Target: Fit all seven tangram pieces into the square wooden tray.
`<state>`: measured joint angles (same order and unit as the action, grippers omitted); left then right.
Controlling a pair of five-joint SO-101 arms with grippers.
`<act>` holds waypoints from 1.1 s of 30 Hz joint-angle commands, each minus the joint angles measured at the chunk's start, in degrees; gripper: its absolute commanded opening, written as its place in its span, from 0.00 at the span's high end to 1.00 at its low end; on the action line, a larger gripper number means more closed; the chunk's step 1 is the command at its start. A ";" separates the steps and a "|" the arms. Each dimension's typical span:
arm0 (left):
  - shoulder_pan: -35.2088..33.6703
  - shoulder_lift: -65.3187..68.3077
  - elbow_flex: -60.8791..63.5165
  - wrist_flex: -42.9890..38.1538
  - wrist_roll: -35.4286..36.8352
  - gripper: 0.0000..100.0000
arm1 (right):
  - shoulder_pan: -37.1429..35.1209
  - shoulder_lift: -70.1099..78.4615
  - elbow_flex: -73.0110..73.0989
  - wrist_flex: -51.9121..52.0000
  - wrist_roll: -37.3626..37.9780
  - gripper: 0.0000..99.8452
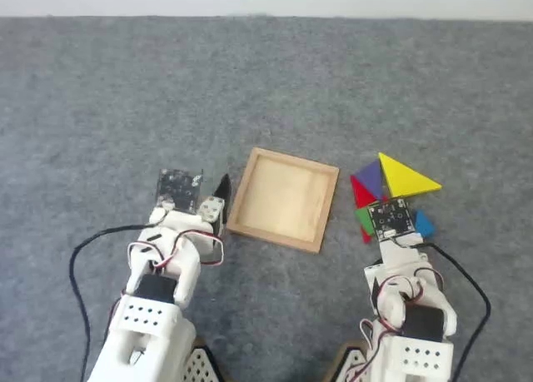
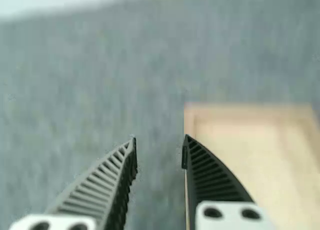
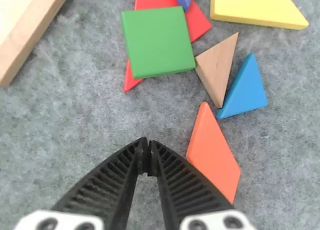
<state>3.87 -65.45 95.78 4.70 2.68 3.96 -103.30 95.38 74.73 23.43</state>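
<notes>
The square wooden tray (image 1: pixel 246 223) lies mid-table with nothing in it; its corner (image 2: pixel 189 111) and its edge (image 3: pixel 22 39) also appear in the wrist views. My left gripper (image 2: pixel 157 150) stands open beside the tray's left side (image 1: pixel 221 191). To the tray's right lie the pieces: a yellow triangle (image 1: pixel 405 178) (image 3: pixel 252 7), a purple piece (image 1: pixel 368 178), a red triangle (image 3: pixel 192 17), a green square (image 3: pixel 157 39), a wooden triangle (image 3: pixel 219 64), a blue triangle (image 3: pixel 245 87) and an orange parallelogram (image 3: pixel 212 152). My right gripper (image 3: pixel 146 142) is shut, empty, just short of them.
Grey carpet (image 1: pixel 125 91) covers the table all around. The right arm's wrist board (image 1: pixel 391 218) hides part of the pile from above. Cables (image 1: pixel 79 265) trail beside both arms.
</notes>
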 commanded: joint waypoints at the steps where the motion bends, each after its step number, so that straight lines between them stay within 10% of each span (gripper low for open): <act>1: -9.05 -0.62 0.22 -4.66 8.88 0.85 | -0.48 -0.66 1.05 0.66 0.53 0.99; 33: -9.49 -0.62 0.04 16.35 8.70 0.85 | -0.84 -0.66 1.05 0.66 0.26 0.99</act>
<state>-5.27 -65.27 96.48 20.88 10.59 3.69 -103.30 95.38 74.73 23.43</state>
